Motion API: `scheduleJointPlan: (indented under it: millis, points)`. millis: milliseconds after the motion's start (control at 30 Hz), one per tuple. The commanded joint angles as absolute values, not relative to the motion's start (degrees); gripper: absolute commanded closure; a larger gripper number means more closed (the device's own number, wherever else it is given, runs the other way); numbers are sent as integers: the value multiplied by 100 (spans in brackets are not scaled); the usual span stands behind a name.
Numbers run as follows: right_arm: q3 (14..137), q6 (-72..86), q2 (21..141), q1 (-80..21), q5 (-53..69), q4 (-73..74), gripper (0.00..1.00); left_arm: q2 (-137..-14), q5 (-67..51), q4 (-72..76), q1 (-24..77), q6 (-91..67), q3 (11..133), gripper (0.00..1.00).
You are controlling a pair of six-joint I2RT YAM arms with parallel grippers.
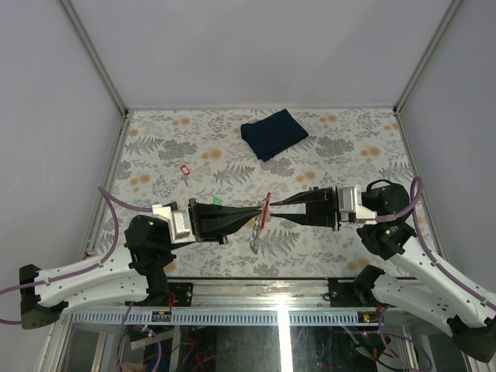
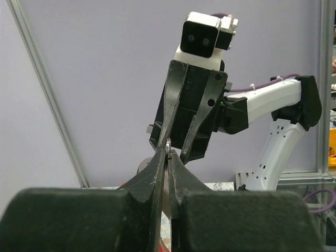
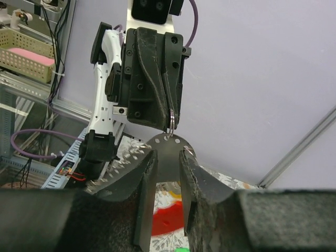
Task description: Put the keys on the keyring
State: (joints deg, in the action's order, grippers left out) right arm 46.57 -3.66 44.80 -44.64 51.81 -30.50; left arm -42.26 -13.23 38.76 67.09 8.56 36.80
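Observation:
The keyring hangs above the table's middle, between my two grippers. Its thin silver ring (image 3: pixel 171 124) (image 2: pixel 167 145) is pinched in the tips of my left gripper (image 1: pixel 260 215) (image 2: pixel 168 149), which is shut on it. A grey metal plate (image 3: pixel 168 152) with small holes hangs from that ring. My right gripper (image 1: pixel 273 211) (image 3: pixel 168 151) is close to the plate but does not hold it, fingers a little apart. The red tag (image 1: pixel 266 209) (image 3: pixel 169 220) shows below the plate. A green-headed key (image 1: pixel 218 201) lies just beyond the left gripper's body.
A folded dark blue cloth (image 1: pixel 273 133) lies at the back of the flowered table (image 1: pixel 155 155). A small red item (image 1: pixel 184 170) sits at the left. A silvery strand (image 1: pixel 256 232) trails under the tag. Metal frame posts stand at the corners.

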Motion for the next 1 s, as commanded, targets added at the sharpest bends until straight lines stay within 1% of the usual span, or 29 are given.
scheduleJointPlan:
  millis: [0,200,533,633,867,900,967]
  points:
    - [4720,40,4523,-4499,5343,-3759,70,-4203,-1500,4564,6729,655,3673,100]
    - [4707,408,4641,-4500,5393,-4234,68,-4231,-1530,4515,6725,666,3711,100]
    - [4682,634,4799,-4608,5478,-4492,68,-4331,-1511,4572,6729,681,3760,100]
    - [4651,633,4816,-4638,5444,-4515,70,-4373,-1554,4586,6726,666,3800,100]
    - [4566,629,4799,-4658,5415,-4518,79,-4418,-1625,4606,6728,617,3860,100]
    - [4549,630,4799,-4658,5409,-4518,80,-4419,-1630,4617,6727,615,3863,100]
    - [4544,624,4790,-4658,5401,-4511,87,-4421,-1635,4625,6726,599,3874,100]
